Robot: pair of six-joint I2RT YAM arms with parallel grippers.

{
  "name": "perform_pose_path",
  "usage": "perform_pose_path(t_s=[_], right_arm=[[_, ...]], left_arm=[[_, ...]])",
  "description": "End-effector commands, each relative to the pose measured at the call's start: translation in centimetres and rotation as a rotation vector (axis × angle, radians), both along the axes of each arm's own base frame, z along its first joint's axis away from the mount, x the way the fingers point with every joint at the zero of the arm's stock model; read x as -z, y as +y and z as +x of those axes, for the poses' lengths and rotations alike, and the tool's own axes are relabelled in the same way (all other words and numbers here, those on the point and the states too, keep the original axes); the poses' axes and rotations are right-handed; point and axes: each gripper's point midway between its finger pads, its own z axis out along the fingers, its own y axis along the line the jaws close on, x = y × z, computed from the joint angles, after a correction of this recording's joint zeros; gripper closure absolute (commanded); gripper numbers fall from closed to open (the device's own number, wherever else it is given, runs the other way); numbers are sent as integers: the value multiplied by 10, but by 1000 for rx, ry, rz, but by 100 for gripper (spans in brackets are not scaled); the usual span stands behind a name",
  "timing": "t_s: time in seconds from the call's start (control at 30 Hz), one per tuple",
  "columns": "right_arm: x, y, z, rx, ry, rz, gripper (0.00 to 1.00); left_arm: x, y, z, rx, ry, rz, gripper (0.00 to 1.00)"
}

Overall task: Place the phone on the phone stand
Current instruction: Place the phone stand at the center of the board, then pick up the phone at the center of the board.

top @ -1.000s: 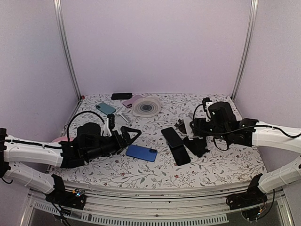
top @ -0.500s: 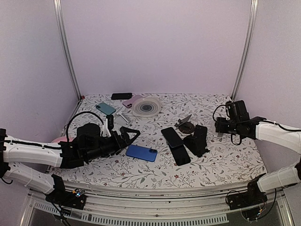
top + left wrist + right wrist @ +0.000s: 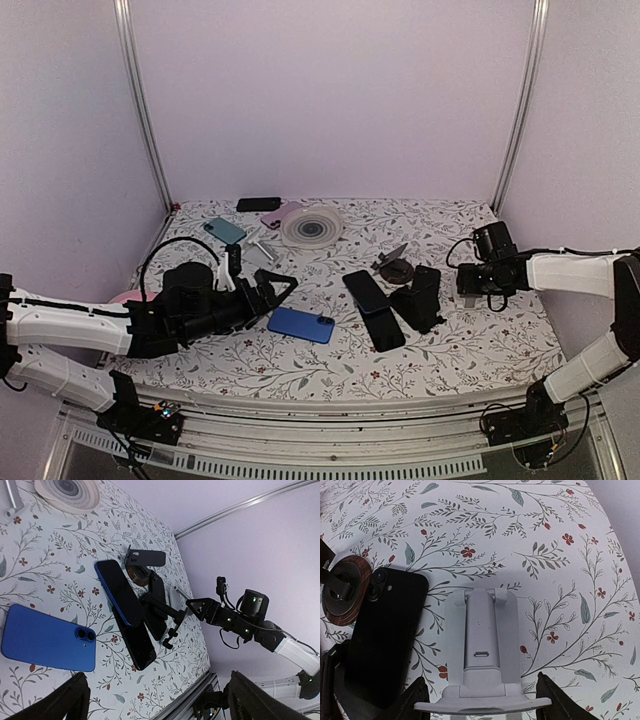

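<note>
The left fingers point(image 3: 70, 700) are spread wide with nothing held between them, well above the floral desk point(image 3: 470, 350). Near them, left of centre, the blue phone point(image 3: 300, 325) is lying flat with its camera side up. A grey phone stand point(image 3: 482, 645) is grasped across its wide upper plate by the right fingers point(image 3: 417, 700) and stands on the desk at the right side. Left of it, a black phone point(image 3: 385, 630) is seen beside a round wood-rimmed base point(image 3: 340, 597).
</note>
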Motion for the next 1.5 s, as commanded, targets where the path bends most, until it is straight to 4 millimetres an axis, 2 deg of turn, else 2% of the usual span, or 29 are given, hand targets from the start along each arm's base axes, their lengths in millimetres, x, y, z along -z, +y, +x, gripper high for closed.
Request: perform_pose_path(t_s=[0.0, 0.33, 0.6, 1.0, 1.47], right_arm=[[3, 2, 10, -12, 4, -11, 60], [4, 0, 10, -10, 26, -32, 21], [-4, 1, 10, -13, 27, -21, 0], [-31, 0, 11, 4, -31, -6, 1], [-64, 1, 1, 3, -104, 29, 1]], left_arm=[[3, 7, 1, -15, -10, 19, 3], [4, 6, 2, -15, -9, 21, 3], [6, 4, 2, -9, -6, 23, 3], [5, 4, 2, -7, -9, 23, 3], [7, 4, 1, 0, -13, 38, 3]])
